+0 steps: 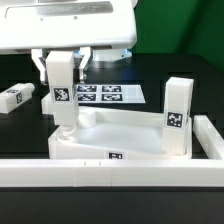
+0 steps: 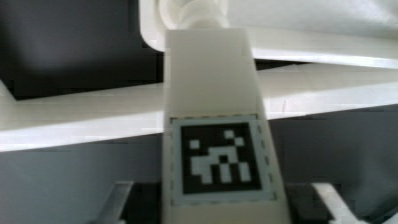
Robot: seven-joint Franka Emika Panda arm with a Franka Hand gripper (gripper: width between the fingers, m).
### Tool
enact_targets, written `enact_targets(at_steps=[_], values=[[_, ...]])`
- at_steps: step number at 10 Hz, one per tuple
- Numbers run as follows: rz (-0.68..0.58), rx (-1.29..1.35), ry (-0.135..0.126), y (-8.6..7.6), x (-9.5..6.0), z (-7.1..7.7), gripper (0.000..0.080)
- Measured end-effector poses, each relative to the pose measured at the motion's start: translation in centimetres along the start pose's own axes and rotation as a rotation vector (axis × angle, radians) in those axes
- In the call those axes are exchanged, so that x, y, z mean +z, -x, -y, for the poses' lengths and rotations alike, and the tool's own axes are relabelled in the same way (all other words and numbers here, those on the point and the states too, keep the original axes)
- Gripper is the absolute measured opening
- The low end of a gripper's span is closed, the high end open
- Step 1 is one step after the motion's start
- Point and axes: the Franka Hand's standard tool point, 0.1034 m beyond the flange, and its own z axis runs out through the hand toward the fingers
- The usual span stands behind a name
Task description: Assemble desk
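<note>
The white tray-like tabletop [image 1: 125, 137] lies near the front of the black table. One white square leg [image 1: 61, 95] with a black-and-white tag stands upright at the tabletop's corner on the exterior view's left. My gripper [image 1: 62, 68] comes down from above and is shut on this leg's upper part. In the wrist view the same leg [image 2: 217, 110] runs down to the tabletop, with my gripper [image 2: 224, 208] around it and one finger [image 2: 128, 202] on each side. A second tagged leg [image 1: 178, 116] stands upright in the corner on the exterior view's right.
A loose tagged leg [image 1: 14, 97] lies on the table at the exterior view's far left. The marker board [image 1: 105, 93] lies flat behind the tabletop. A long white low wall [image 1: 110, 172] runs along the front and turns up the right side [image 1: 208, 140].
</note>
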Motion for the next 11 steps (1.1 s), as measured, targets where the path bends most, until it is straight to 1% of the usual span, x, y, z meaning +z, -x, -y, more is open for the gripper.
enact_targets(at_steps=[2,5,8,9,11], values=[[0.006,0.003,0.002,0.5,0.3,0.0,0.0291],[0.005,0.004,0.008,0.7,0.6,-0.1,0.0291],[0.005,0.003,0.017,1.2,1.0,-0.2,0.0291],[-0.002,0.002,0.022,1.3,1.1,-0.2,0.0291],[-0.030,-0.005,0.042,1.3,1.1,-0.2,0.0291]])
